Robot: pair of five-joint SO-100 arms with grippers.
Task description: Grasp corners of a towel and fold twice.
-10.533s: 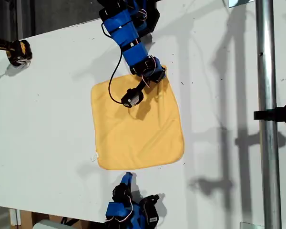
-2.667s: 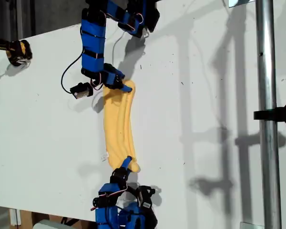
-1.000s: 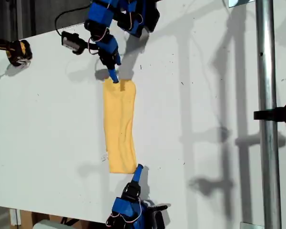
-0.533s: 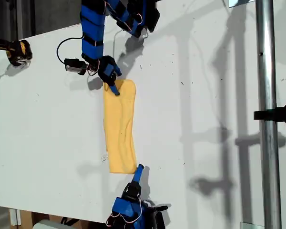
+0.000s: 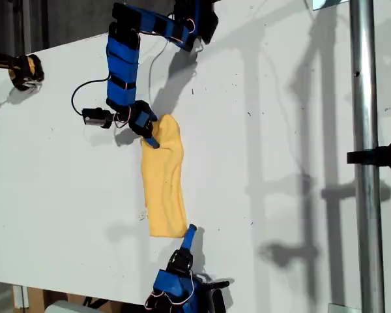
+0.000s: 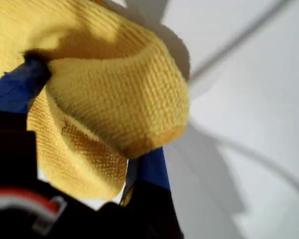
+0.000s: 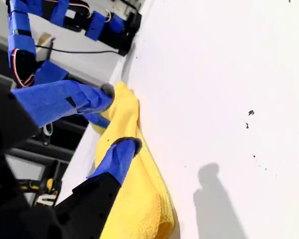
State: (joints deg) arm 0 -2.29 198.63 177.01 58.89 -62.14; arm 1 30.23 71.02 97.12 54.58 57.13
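Exterior view showed you the towel [image 5: 165, 186] folded into a strip. My first gripper [image 5: 150, 135] clamped its far corner; my second gripper [image 7: 120, 117] sat w/ jaws apart at the near end.

You have one soft yellow-orange cloth towel [image 5: 164, 186] on one white flat table [image 5: 280, 130]. Two blue-taped robot arms work it: one from the exterior view's top [image 5: 125, 62], one from its bottom [image 5: 176, 283]. One shiny metal pole [image 5: 365, 156] stands at the exterior view's right, and one yellow-and-black object [image 5: 25, 72] sits at its left edge.
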